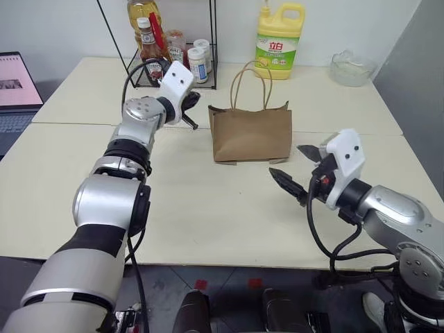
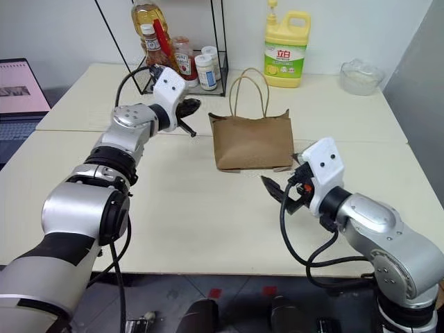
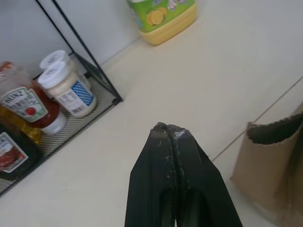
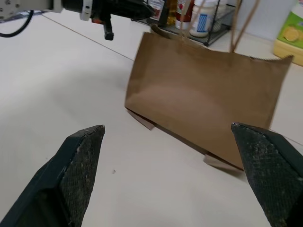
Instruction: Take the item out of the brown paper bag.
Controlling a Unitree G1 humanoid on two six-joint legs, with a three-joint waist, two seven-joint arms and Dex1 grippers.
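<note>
Between both grippers: brown paper bag [image 1: 251, 133] (upright) | left gripper [image 1: 191, 123] jaws shut, empty | right gripper [image 1: 295, 168] jaws wide, empty

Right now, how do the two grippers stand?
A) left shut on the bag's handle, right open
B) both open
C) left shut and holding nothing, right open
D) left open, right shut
C: the left gripper has its fingers pressed together beside the brown paper bag, gripping nothing; the right gripper is spread wide before the bag.

The brown paper bag [image 1: 251, 133] is matt kraft paper with cord handles, standing on a smooth matt table [image 1: 208, 208].
</note>
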